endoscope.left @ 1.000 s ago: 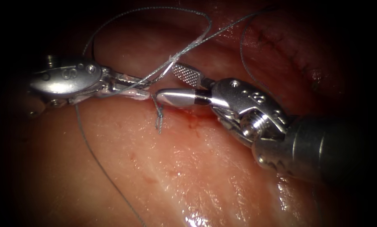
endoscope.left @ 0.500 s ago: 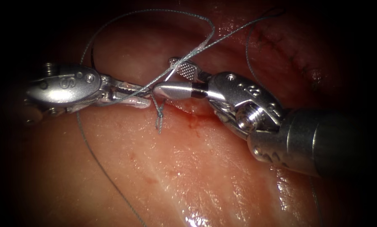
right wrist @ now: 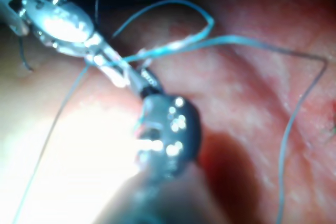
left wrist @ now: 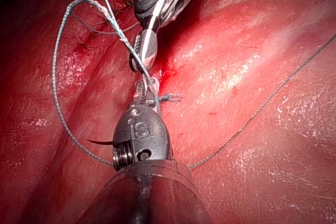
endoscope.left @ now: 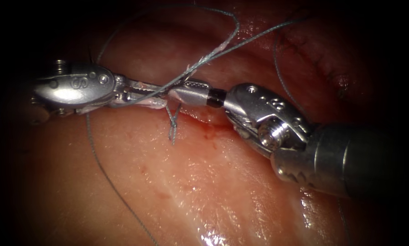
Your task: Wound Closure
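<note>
Glistening tissue fills the background; the left gripper clamps the needle and the right gripper has closed onto its thread end (needle tip shows behind the left tool, outside the tissue).

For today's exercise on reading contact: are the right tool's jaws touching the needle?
Touching. In the endoscope view the right tool has its jaws shut on the needle, beside the left tool.

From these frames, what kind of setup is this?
Looks like a bench suturing rig, not an operating room: a slab of tissue with a cut, blue-grey thread looped above it, and two wristed tools, left tool and right tool, meeting tip to tip on the needle.
</note>
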{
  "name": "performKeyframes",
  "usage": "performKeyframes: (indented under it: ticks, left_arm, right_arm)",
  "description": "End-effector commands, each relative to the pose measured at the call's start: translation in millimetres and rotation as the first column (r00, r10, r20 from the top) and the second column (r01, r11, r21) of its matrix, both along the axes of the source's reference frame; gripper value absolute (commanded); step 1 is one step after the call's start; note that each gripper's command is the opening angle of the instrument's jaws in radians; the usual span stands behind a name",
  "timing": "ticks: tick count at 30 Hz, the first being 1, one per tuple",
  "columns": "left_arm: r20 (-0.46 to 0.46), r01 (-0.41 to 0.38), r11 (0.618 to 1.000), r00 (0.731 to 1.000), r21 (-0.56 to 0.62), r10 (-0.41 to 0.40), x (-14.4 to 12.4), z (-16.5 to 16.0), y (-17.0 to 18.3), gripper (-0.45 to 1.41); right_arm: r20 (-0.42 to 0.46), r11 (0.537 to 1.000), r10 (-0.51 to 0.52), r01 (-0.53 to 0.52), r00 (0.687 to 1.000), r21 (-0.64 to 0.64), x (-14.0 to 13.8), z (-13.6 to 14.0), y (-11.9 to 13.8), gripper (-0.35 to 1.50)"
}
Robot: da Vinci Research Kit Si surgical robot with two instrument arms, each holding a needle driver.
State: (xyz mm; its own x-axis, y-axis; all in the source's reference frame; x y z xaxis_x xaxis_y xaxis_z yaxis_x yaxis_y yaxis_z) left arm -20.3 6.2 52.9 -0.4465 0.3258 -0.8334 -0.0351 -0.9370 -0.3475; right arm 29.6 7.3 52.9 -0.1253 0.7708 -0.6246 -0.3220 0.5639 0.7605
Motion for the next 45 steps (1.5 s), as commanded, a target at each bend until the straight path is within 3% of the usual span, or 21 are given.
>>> performKeyframes:
  ticks: [1, 2, 4, 6, 10, 17, 21, 23, 26, 30, 35, 38, 39, 41, 42, 45]
  left_arm:
    - [0.0, -0.004, 1.0, 1.0, 0.003, 0.004, -0.5, 0.8, -0.7, -0.45]
    - [0.0, -0.004, 1.0, 1.0, 0.003, 0.004, -0.5, 0.8, -0.7, -0.45]
    - [-0.044, 0.046, 0.997, 0.998, 0.059, -0.044, -0.4, 0.7, 0.1, 0.61]
    - [-0.05, 0.101, 0.99, 0.994, 0.099, -0.097, -0.2, 0.4, 1.3, 1.03]
    - [-0.059, 0.165, 0.98, 0.986, 0.109, -0.159, 0.4, -0.4, 3.2, 1.23]
    - [-0.074, 0.211, 0.972, 0.976, 0.107, -0.204, 2.0, -1.3, 6.1, 1.23]
    - [-0.096, 0.266, 0.963, 0.96, 0.029, -0.263, 3.2, -1.3, 8.7, 1.18]
    - [-0.112, 0.31, 0.951, 0.944, -0.011, -0.309, 5.1, -0.9, 11.3, 1.16]
    - [-0.124, 0.32, 0.946, 0.938, -0.039, -0.323, 6.2, -0.7, 12.2, 1.14]
    - [-0.188, 0.349, 0.928, 0.911, -0.128, -0.368, 9.6, 0.2, 14.8, 1.03]
    - [-0.262, 0.344, 0.914, 0.881, -0.216, -0.394, 11.4, 1.8, 15.9, 0.93]
    - [-0.302, 0.286, 0.927, 0.886, -0.241, -0.352, 11.1, 3.6, 14.1, 0.93]
    - [-0.218, 0.295, 0.939, 0.919, -0.175, -0.329, 9.4, 4.7, 11.4, 0.93]
    - [-0.193, 0.291, 0.944, 0.928, -0.158, -0.319, 8.7, 4.9, 10.4, 0.93]
    - [-0.146, 0.266, 0.955, 0.948, -0.128, -0.284, 6.1, 5.8, 7.2, 0.93]
    - [-0.15, 0.258, 0.957, 0.949, -0.134, -0.277, 4.5, 6.4, 5.4, 0.93]
  right_arm:
    - [-0.002, 1.0, 0.0, 0.0, 1.0, 0.002, 0.5, 0.8, -0.2, -0.35]
    - [-0.002, 1.0, 0.0, 0.0, 1.0, 0.002, 0.5, 0.8, -0.2, -0.35]
    - [-0.004, 1.0, -0.003, 0.003, 1.0, 0.002, 0.1, 0.8, -0.2, -0.35]
    - [0.004, 1.0, 0.003, -0.003, 1.0, 0.004, -0.3, 0.8, -0.2, -0.35]
    - [0.053, 1.0, -0.011, 0.012, 0.999, -0.009, -1.1, 0.7, -0.3, -0.35]
    - [0.13, 0.999, -0.03, 0.035, 0.991, -0.034, -5.0, -0.4, -1.7, -0.35]
    - [0.171, 0.996, -0.079, 0.086, 0.982, -0.036, -6.8, -1.5, -2.8, -0.35]
    - [0.192, 0.991, -0.116, 0.127, 0.974, -0.046, -8.1, -2.4, -3.6, -0.35]
    - [0.193, 0.989, -0.125, 0.137, 0.973, -0.051, -8.9, -2.8, -4.1, -0.35]
    - [0.197, 0.985, -0.139, 0.155, 0.971, -0.073, -10.1, -3.6, -5.0, -0.35]
    - [0.2, 0.984, -0.14, 0.159, 0.97, -0.085, -10.1, -3.8, -5.5, -0.35]
    - [0.2, 0.983, -0.138, 0.159, 0.97, -0.089, -10.1, -4.1, -5.3, -0.35]
    - [0.199, 0.982, -0.141, 0.162, 0.97, -0.092, -10.1, -4.3, -5.2, -0.35]
    - [0.195, 0.982, -0.146, 0.166, 0.97, -0.092, -10.1, -4.5, -5.2, -0.35]
    - [0.191, 0.978, -0.158, 0.181, 0.969, -0.108, -10.1, -5.3, -4.9, -0.35]
    - [0.18, 0.977, -0.159, 0.18, 0.971, -0.112, -10.2, -6.1, -4.8, -0.35]
